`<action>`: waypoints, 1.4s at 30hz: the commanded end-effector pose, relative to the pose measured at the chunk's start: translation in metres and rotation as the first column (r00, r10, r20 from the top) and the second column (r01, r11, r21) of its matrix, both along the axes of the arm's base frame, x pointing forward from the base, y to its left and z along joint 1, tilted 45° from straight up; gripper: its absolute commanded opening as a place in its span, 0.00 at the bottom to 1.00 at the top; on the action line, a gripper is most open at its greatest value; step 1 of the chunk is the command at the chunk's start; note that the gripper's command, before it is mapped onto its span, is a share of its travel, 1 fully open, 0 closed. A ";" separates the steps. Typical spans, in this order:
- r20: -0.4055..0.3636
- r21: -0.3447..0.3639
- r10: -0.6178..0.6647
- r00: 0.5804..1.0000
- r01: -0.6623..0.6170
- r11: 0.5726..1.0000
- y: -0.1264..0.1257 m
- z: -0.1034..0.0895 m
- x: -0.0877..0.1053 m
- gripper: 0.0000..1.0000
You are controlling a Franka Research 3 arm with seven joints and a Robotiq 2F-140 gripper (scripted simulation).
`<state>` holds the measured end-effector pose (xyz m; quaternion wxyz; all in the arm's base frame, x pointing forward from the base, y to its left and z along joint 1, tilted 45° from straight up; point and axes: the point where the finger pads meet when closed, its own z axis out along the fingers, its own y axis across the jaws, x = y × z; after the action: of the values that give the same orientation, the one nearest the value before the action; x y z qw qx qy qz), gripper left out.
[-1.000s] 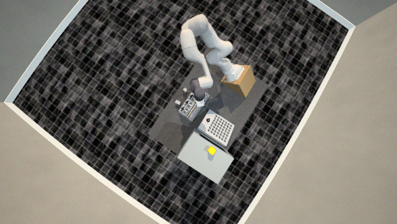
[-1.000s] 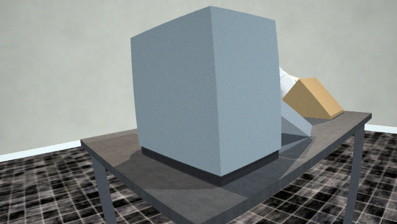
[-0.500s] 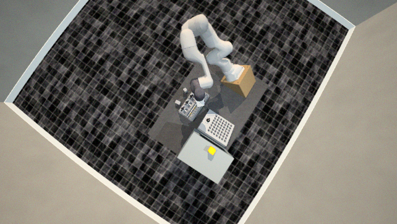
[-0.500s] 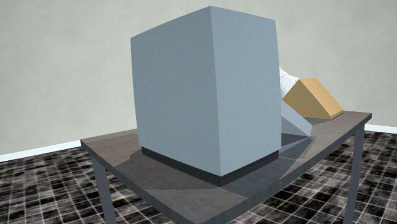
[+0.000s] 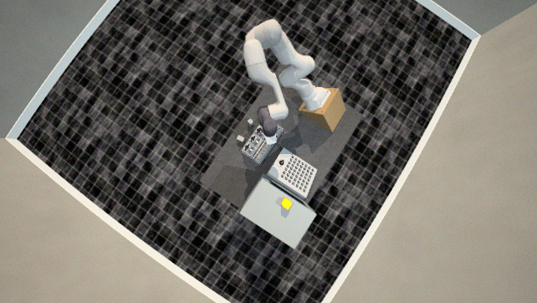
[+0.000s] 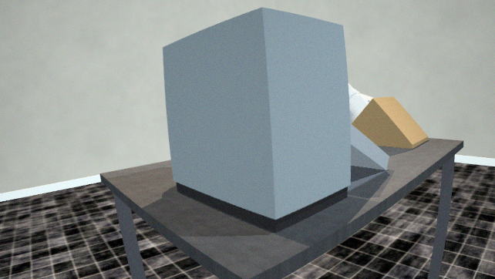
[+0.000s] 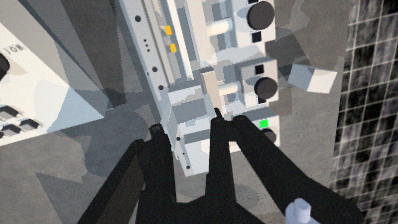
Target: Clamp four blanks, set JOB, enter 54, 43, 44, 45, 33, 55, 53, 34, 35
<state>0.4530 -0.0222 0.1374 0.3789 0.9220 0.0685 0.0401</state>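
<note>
My gripper (image 7: 190,108) (image 5: 269,135) is low over the near end of the vise fixture (image 7: 150,55) (image 5: 258,151) and is shut on a light grey blank (image 7: 192,145) that lies on the nearest station. On that station's valve block a green lens (image 7: 264,123) is lit beside a dark valve knob (image 7: 270,135). Two more dark valve knobs (image 7: 265,87) (image 7: 261,15) show further along. Two amber lenses (image 7: 168,30) (image 7: 173,48) are lit. The amber lamp (image 5: 287,203) on the cabinet (image 5: 268,218) (image 6: 254,115) is lit. The keypad (image 5: 296,173) and selector (image 5: 282,162) lie between cabinet and fixture.
Loose blanks lie on the table (image 5: 334,138) (image 6: 231,247) beside the fixture: one blank (image 7: 312,78) (image 5: 250,121) and another blank (image 5: 240,138). A small pale piece (image 7: 300,209) shows near my finger. The arm stands on a wooden pedestal (image 5: 330,113) (image 6: 389,123). In the exterior view the cabinet hides the work.
</note>
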 end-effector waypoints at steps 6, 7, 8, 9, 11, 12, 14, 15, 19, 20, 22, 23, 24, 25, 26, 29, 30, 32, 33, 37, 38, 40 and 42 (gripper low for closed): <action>0.006 0.003 0.000 1.000 0.000 1.000 0.001 -0.001 0.002 0.00; 0.006 0.003 0.000 1.000 0.000 1.000 0.001 -0.001 0.002 0.00; 0.006 0.003 0.000 1.000 0.000 1.000 0.000 -0.001 0.002 0.00; 0.006 0.003 0.000 1.000 0.000 1.000 0.000 -0.001 0.002 0.00; 0.006 0.003 0.000 1.000 0.000 1.000 0.000 -0.002 0.002 0.00; 0.006 0.003 0.000 1.000 0.000 1.000 -0.001 -0.002 0.002 0.00; 0.006 0.003 0.000 1.000 0.000 1.000 -0.001 -0.003 0.002 0.00; 0.006 0.003 0.000 1.000 0.000 1.000 -0.001 -0.003 0.002 0.00; 0.006 0.003 0.000 1.000 0.000 1.000 -0.003 -0.004 0.002 0.00; 0.006 0.003 0.000 1.000 0.000 1.000 -0.003 -0.005 0.002 0.00; 0.006 0.003 0.000 1.000 0.000 1.000 -0.003 -0.005 0.002 0.00; 0.006 0.003 0.000 1.000 0.000 1.000 -0.004 -0.005 0.003 0.00; 0.006 0.003 0.000 1.000 0.000 1.000 -0.004 -0.005 0.003 0.00; 0.006 0.003 0.000 1.000 0.000 1.000 -0.004 -0.006 0.003 0.00; 0.006 0.003 0.000 1.000 0.000 1.000 -0.005 -0.006 0.003 0.00; 0.006 0.003 0.000 1.000 0.000 1.000 -0.006 -0.007 0.003 0.00; 0.006 0.003 0.000 1.000 0.000 1.000 -0.006 -0.007 0.003 0.00; 0.006 0.003 0.000 1.000 0.000 1.000 -0.006 -0.008 0.003 0.00; 0.006 0.003 0.000 1.000 0.000 1.000 -0.007 -0.008 0.003 0.00; 0.006 0.003 0.000 1.000 0.000 1.000 -0.007 -0.009 0.003 0.00; 0.006 0.003 0.000 1.000 0.000 1.000 -0.007 -0.009 0.003 0.00; 0.006 0.003 0.000 1.000 0.000 1.000 -0.008 -0.009 0.003 0.00; 0.006 0.003 0.000 1.000 0.000 1.000 -0.008 -0.009 0.003 0.00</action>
<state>0.4552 -0.0306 0.1292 0.3793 0.9219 0.0683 0.0402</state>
